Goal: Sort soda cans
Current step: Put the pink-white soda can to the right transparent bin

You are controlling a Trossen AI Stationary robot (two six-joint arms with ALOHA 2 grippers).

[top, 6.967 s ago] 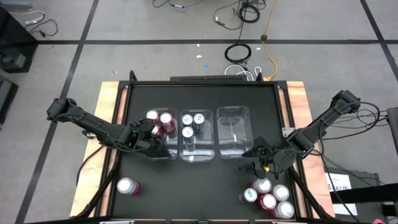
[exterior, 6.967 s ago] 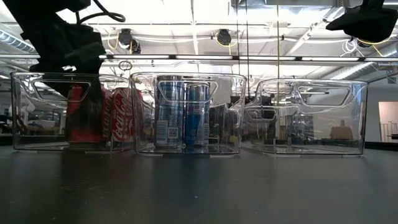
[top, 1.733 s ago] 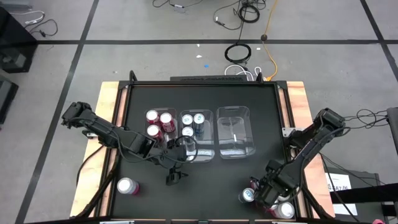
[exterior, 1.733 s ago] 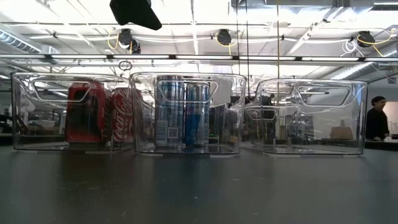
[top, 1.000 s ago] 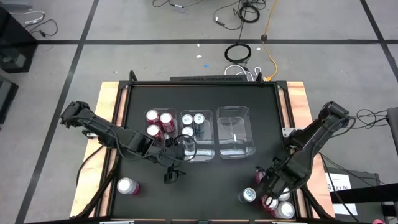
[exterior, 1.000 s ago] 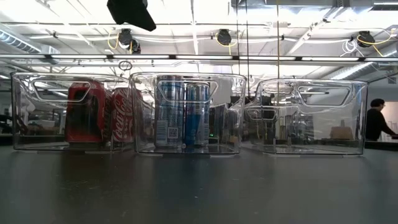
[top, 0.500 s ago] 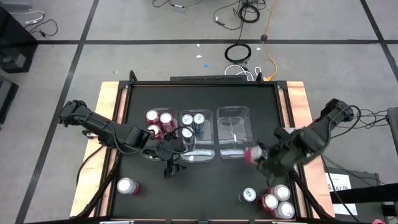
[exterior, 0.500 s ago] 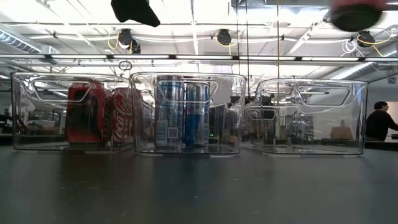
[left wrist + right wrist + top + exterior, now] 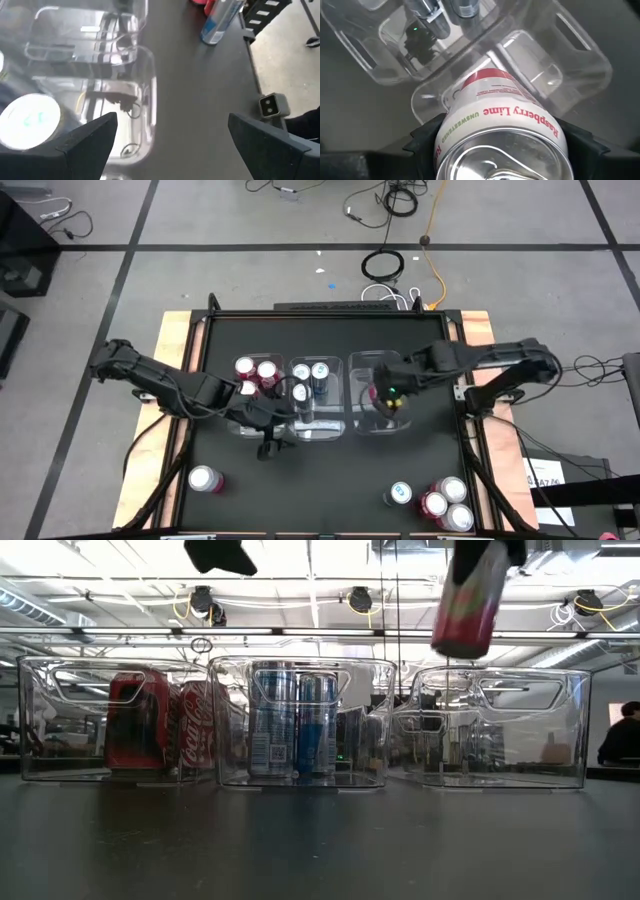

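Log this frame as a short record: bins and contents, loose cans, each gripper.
left bin: three red cans
middle bin: three blue cans
right bin: no cans inside
loose cans: one front left; four front right
right gripper: holds pink can above right bin
left gripper: open, empty, before middle bin

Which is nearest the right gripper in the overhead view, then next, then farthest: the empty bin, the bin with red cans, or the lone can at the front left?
1. Empty bin, directly under the right gripper, which holds a pink can.
2. Bin with red cans, leftmost of the row.
3. Lone can, front-left of the table.
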